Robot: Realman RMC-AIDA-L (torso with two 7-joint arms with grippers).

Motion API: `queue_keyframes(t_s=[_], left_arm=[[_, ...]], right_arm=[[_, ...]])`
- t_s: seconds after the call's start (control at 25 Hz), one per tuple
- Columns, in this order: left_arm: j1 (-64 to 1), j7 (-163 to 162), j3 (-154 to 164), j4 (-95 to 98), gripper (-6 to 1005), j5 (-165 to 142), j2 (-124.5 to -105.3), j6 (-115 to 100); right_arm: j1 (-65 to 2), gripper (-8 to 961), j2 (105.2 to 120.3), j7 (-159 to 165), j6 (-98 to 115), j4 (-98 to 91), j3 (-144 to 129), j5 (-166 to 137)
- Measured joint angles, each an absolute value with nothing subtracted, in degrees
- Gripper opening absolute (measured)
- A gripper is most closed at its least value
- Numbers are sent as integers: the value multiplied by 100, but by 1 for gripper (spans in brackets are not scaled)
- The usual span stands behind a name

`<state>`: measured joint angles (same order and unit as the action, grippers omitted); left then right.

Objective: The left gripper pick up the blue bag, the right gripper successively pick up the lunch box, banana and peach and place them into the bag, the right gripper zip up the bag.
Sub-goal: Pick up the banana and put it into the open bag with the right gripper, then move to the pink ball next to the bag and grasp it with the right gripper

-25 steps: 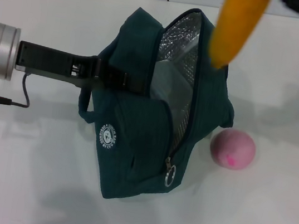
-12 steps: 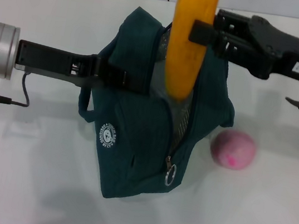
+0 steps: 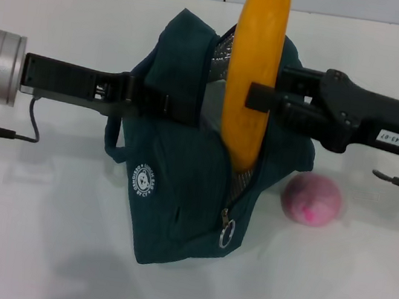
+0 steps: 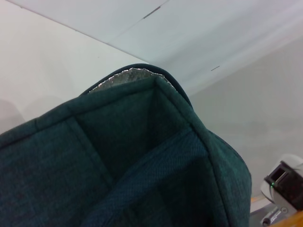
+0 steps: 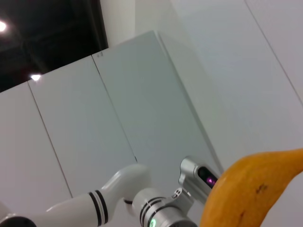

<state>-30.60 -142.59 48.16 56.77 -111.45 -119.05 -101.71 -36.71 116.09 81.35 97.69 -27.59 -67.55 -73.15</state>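
Banana (image 3: pixel 254 75) upright over open mouth of blue bag (image 3: pixel 178 191), lower tip at zipper opening. Right gripper (image 3: pixel 256 98) clamps banana mid-length. Left gripper (image 3: pixel 162 105) grips bag's left rim. Peach (image 3: pixel 311 199) on table (image 3: pixel 22 228), just right of bag.

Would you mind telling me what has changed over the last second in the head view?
The right end effector, shut on the banana, came in from the upper right and lowered the fruit, whose lower tip now reaches the blue bag at its open zipper. The left end effector stayed clamped on the bag's edge, and the bag and the peach did not move.
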Motion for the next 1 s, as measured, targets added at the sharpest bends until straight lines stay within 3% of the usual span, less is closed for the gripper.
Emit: queue_keyframes(t_s=[0.84,1.0], left_arm=[[-3071,-14292,4817,5678,31,-11127,-11909,-10178],[-3066,-14339,4817,5680,32,-11126,-11908,-10184]], right_arm=[[-3540,558,11591,7913,9580,-2663,-6750,-7060],[-3472,715,11550,7933,9583,-2693,-6628,-7029]])
